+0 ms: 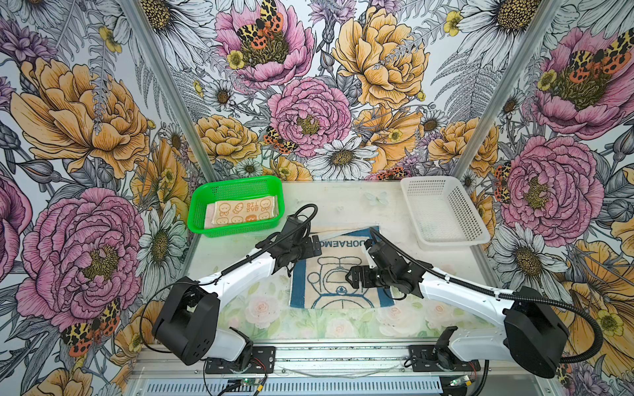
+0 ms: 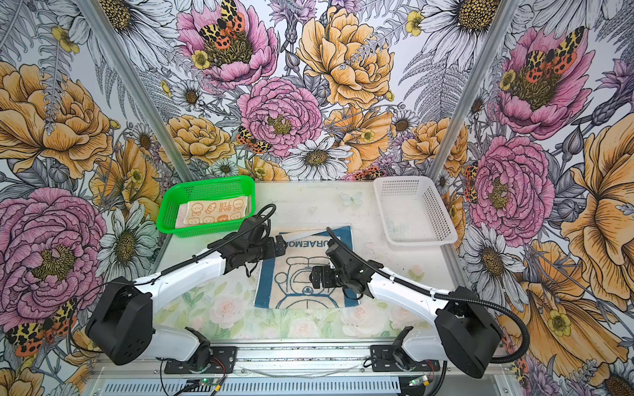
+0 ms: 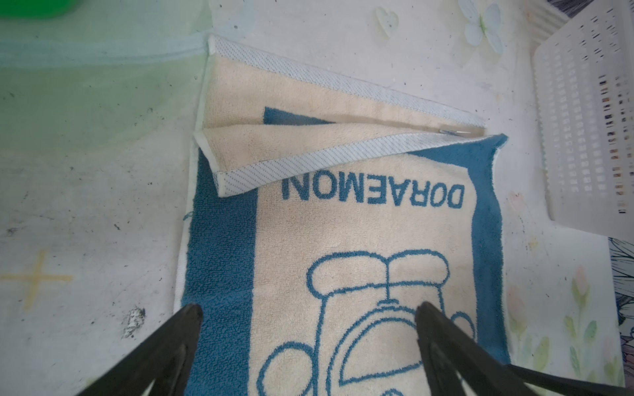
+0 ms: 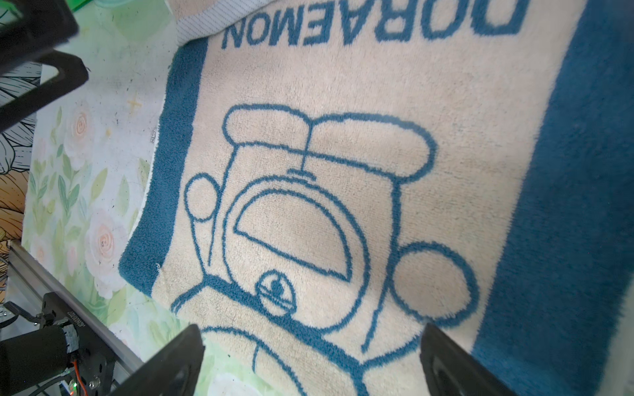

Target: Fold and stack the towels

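A cream towel with blue borders and a Doraemon outline [image 1: 326,274] [image 2: 291,277] lies folded on the middle of the table. Its far hems do not line up: the top layer's hem runs askew across the lettering [image 3: 308,164]. My left gripper [image 1: 314,245] [image 2: 278,247] hovers open over the towel's far left part, nothing between its fingers [image 3: 310,308]. Over the drawing near the fold, my right gripper [image 1: 353,276] [image 2: 314,274] is open and empty too [image 4: 310,331]. A cream towel with orange rabbits [image 1: 240,212] [image 2: 212,212] lies folded in the green basket [image 1: 236,181] [image 2: 206,181].
A white mesh basket [image 1: 453,241] [image 2: 420,241] with nothing in it stands at the back right, close to the towel's far right corner [image 3: 590,120]. Flowered walls close in the table on three sides. The arm bases sit along the front rail.
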Controlling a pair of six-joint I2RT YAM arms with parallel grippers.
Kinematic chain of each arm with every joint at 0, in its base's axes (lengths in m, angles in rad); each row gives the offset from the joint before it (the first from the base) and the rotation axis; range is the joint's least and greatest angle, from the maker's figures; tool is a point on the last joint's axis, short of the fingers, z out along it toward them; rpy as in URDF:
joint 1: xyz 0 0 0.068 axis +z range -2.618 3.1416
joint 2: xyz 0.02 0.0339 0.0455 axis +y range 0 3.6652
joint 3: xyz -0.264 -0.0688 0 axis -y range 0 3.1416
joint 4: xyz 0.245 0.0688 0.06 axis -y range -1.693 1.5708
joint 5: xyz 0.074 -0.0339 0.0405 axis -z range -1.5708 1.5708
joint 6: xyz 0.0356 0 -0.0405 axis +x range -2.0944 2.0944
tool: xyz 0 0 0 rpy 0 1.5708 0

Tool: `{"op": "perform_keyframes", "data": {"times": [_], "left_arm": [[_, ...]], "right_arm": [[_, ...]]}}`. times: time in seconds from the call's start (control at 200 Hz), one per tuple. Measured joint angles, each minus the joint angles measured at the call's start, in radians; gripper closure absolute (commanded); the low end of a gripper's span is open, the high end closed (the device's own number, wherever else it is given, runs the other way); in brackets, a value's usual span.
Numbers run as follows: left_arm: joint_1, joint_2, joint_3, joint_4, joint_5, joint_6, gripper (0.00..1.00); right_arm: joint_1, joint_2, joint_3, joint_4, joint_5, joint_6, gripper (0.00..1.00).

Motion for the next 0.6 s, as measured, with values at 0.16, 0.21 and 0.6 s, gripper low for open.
{"op": "perform_keyframes", "data": {"times": [0.16, 0.21, 0.6], "left_arm": [[0.0, 0.081, 0.013, 0.047, -0.008, -0.011, 0.01], [0.001, 0.119, 0.024, 0.055, -0.009, -0.012, 0.01], [-0.004, 0.349, 0.149, 0.181, 0.029, -0.087, 0.01]], "right_arm": [[0.001, 0.027, -0.053, 0.055, -0.033, 0.034, 0.01], [0.003, 0.043, -0.06, 0.069, -0.041, 0.04, 0.01], [0.005, 0.097, -0.094, 0.178, -0.063, 0.081, 0.01]]}}
